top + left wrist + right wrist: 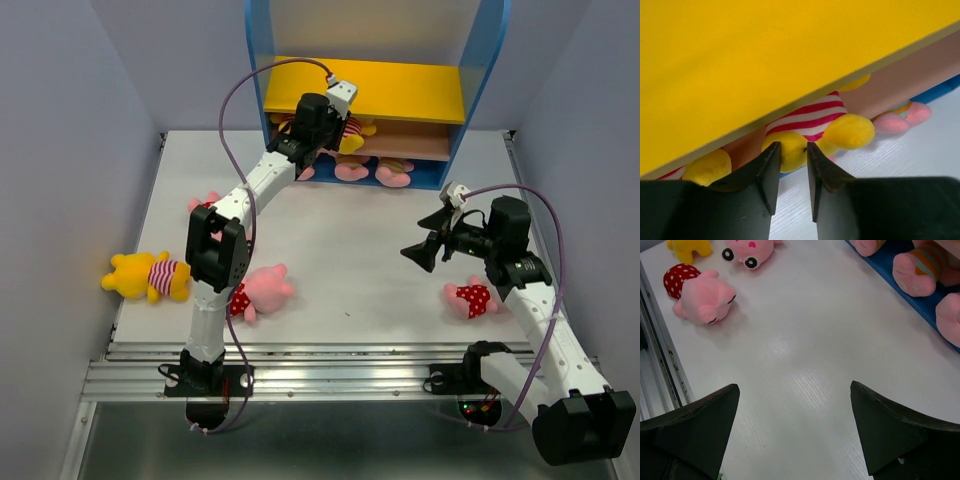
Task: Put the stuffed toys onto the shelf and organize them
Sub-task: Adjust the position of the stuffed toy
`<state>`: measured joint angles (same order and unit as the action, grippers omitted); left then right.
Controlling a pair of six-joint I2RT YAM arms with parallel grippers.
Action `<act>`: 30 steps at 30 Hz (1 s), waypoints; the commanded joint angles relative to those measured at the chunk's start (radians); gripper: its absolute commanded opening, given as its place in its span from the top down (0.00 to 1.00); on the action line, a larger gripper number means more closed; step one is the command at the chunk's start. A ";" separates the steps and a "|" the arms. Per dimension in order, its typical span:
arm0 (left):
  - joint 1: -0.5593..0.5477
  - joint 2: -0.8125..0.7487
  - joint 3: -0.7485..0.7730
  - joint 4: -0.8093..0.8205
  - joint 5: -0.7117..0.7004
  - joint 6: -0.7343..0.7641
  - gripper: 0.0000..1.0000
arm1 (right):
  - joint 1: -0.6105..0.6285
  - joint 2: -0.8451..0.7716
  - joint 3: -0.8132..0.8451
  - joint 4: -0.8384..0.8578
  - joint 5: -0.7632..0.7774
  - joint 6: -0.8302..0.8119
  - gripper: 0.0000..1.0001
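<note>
Left arm is reaching across the desk (350,245) to the shelf (487,70). The left hand (792,147) is sitting just below the front edge of the yellow board (765,50). Its fingers (767,170) are standing slightly parted, with a narrow gap between them and nothing clamped in that gap.

A shelved bear (807,117) in a red-striped shirt is lying on the brown middle board (900,85), under the yellow one. One of its yellow paws is sitting right at the fingertips; cannot tell whether it is touching them. A second yellow plush (707,167) with a sliver of red stripe is showing under the board to the left of the fingers.

Right hand (793,387) is hovering over bare desk near the right side, spread wide and holding nothing.

On the blue base (883,264), pink pigs are lying with their feet toward the front edge, among them a striped pig (920,270). Exact count is unclear.

Four toys are lying loose on the desk:
- a desk bear (148,275) at the far left edge
- a dotted pig (265,290) just beside the left arm's lower links
- a half-hidden pig (207,203) behind the left arm's elbow
- a right-side pig (468,298) in red with white dots, just beside the right arm
</note>
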<state>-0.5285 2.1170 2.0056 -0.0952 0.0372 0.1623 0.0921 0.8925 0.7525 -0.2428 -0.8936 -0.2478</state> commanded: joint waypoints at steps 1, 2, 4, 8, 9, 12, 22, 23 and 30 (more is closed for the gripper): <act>-0.002 -0.025 0.015 0.023 -0.022 -0.018 0.57 | -0.003 0.000 -0.002 0.016 0.001 -0.013 0.03; -0.002 -0.026 0.013 0.022 -0.025 -0.018 0.54 | -0.003 -0.001 -0.002 0.016 0.001 -0.013 0.03; -0.001 -0.034 0.006 0.023 -0.026 -0.021 0.49 | -0.003 0.000 -0.002 0.014 0.002 -0.015 0.03; 0.001 -0.048 -0.004 0.026 -0.026 -0.029 0.41 | -0.003 0.000 -0.002 0.014 0.002 -0.015 0.03; -0.001 -0.055 -0.008 0.026 -0.025 -0.030 0.41 | -0.003 0.002 -0.002 0.014 0.002 -0.015 0.03; 0.001 -0.068 -0.014 0.026 -0.014 -0.035 0.33 | -0.003 0.000 -0.002 0.016 0.002 -0.015 0.03; 0.001 -0.244 -0.195 0.087 0.055 -0.040 0.01 | -0.003 0.000 -0.002 0.013 -0.004 -0.024 0.03; -0.001 -0.258 -0.206 0.091 0.062 -0.041 0.01 | -0.003 0.002 -0.002 0.011 -0.004 -0.024 0.03; 0.001 -0.328 -0.257 0.117 0.095 -0.064 0.01 | -0.003 0.003 -0.004 0.011 -0.001 -0.027 0.03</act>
<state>-0.5285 1.8725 1.7721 -0.0460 0.1020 0.1143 0.0921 0.8951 0.7525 -0.2443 -0.8936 -0.2592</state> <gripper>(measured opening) 0.986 0.971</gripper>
